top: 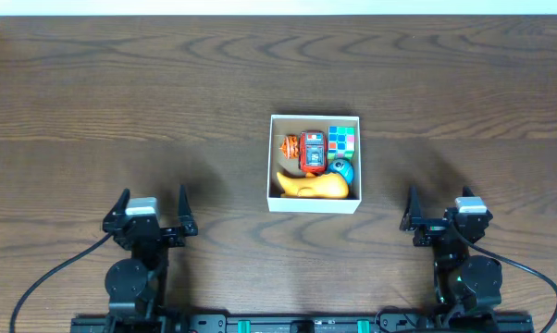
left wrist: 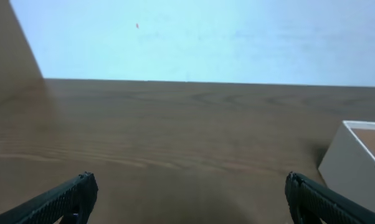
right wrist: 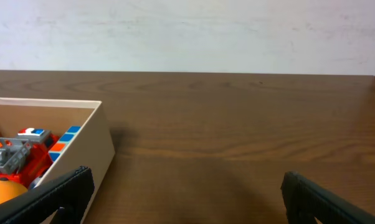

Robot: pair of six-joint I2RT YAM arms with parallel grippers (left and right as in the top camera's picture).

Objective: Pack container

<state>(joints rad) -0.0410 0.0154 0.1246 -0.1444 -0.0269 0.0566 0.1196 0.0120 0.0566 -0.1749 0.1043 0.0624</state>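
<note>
- Looking down on a dark brown wood-grain table (top: pixel 121 92), with grain lines running side to side.
- Bounded at the far edge by a plain pale wall (left wrist: pixel 206 37), seen as a thin white strip from overhead.
- Holding the container (top: pixel 314 204) near the table's middle, slightly right of centre, between the two arms and further out than both.
- Standing flat with its opening up and its white walls squared to the table edges; near-square, so without a clear long axis.
- Packed with toys:
  - a yellow toy (top: pixel 314 188) lying lengthwise along the near wall
  - a red toy (top: pixel 312 153) behind it, its length running near to far
  - a cube (top: pixel 342 141) of coloured squares in the far right corner
  - a blue ball (top: pixel 341 170) at the near right
  - an orange toy (top: pixel 287 146) at the left
- Carrying a pale panel on the red toy; any print there too small to read.
- Gaping wide at the left pincer (left wrist: pixel 190 193), nothing held, high over bare table, with the container's white corner at the right edge of its view.
- Gaping wide at the right pincer (right wrist: pixel 186 186) too, nothing held, with the container at the left of its view.
</note>
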